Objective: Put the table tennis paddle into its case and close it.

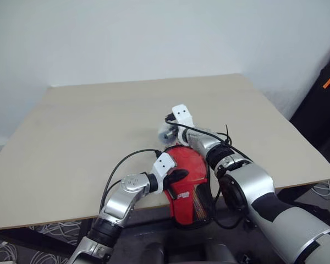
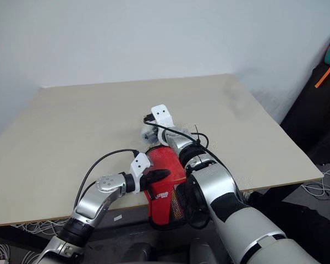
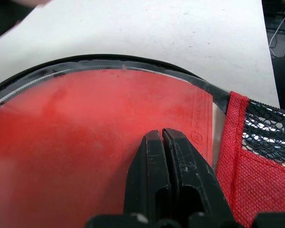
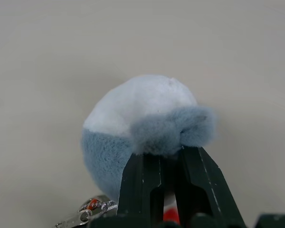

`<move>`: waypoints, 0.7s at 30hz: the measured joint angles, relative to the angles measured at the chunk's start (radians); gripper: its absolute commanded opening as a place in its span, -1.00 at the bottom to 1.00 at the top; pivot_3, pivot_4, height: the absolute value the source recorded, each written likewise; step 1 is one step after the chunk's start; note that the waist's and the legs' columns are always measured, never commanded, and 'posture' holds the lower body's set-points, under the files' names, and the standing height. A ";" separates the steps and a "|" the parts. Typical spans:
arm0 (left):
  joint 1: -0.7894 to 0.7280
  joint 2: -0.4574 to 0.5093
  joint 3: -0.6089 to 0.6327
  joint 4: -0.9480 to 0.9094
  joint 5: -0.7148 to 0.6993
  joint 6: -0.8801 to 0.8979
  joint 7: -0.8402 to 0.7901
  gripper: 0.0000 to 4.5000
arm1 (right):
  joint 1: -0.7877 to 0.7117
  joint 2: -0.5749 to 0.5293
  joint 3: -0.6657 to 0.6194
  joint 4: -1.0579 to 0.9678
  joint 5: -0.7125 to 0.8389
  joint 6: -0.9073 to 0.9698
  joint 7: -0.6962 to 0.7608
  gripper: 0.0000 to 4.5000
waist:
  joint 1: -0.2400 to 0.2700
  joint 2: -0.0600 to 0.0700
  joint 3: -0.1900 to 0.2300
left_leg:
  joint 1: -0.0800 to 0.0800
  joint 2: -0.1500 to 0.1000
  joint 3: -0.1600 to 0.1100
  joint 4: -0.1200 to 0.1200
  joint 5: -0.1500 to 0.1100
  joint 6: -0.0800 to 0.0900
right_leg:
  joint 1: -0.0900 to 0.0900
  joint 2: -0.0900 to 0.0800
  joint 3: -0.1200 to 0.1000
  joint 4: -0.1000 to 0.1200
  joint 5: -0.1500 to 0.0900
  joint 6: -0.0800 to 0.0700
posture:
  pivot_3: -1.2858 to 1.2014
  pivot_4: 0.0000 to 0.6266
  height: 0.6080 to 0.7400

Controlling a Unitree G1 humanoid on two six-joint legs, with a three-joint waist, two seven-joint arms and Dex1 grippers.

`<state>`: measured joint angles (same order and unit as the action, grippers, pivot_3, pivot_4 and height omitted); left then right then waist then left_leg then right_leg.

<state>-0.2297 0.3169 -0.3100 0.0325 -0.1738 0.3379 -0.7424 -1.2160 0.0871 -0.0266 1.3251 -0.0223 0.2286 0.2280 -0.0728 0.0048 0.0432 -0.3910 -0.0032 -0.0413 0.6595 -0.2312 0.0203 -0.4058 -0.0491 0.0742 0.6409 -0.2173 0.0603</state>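
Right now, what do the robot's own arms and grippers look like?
Both arms are silver-grey metal with black joint sections. Each wrist carries a white angular camera bracket, with a black cable looping back along the forearm. The left gripper and right gripper each have two black fingers, tapered toward the tips, with scuffed surfaces.

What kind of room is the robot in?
Probably a lab or workshop, not a home: a plain beige wooden table against a bare white wall, with loose cables on the floor. On the table lies a red, clear-fronted paddle case.
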 measured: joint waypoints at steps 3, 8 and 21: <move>0.000 0.000 0.000 0.000 0.000 0.001 -0.001 -1.00 | 0.000 -0.036 -0.004 0.002 -0.003 -0.007 -0.027 -0.99 | 0.000 0.000 0.000 | 0.000 0.000 0.000 0.000 0.000 0.000 | 0.000 0.000 0.000 0.000 0.000 0.000 | 0.03 -1.00 1.00; -0.001 0.000 0.000 0.000 0.000 0.004 -0.003 -1.00 | 0.000 -0.075 -0.006 0.002 -0.011 -0.015 -0.039 -0.99 | 0.000 0.000 0.000 | 0.000 0.000 0.000 0.000 0.000 0.000 | 0.000 0.000 0.000 0.000 0.000 0.000 | 0.03 -1.00 1.00; 0.001 -0.009 -0.008 -0.005 0.000 0.011 -0.011 -1.00 | 0.086 -0.214 0.051 -0.091 -0.045 -0.049 0.035 -0.99 | 0.002 0.000 0.000 | -0.001 -0.002 0.000 0.001 0.000 0.001 | 0.001 -0.001 0.001 -0.001 -0.001 0.001 | 0.03 -1.00 1.00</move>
<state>-0.2289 0.3076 -0.3181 0.0270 -0.1738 0.3486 -0.7535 -1.1303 -0.1267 0.0244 1.2340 -0.0676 0.1794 0.2630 -0.0710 0.0052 0.0434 -0.3923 -0.0049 -0.0410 0.6601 -0.2308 0.0211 -0.4051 -0.0501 0.0748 0.6397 -0.2179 0.0613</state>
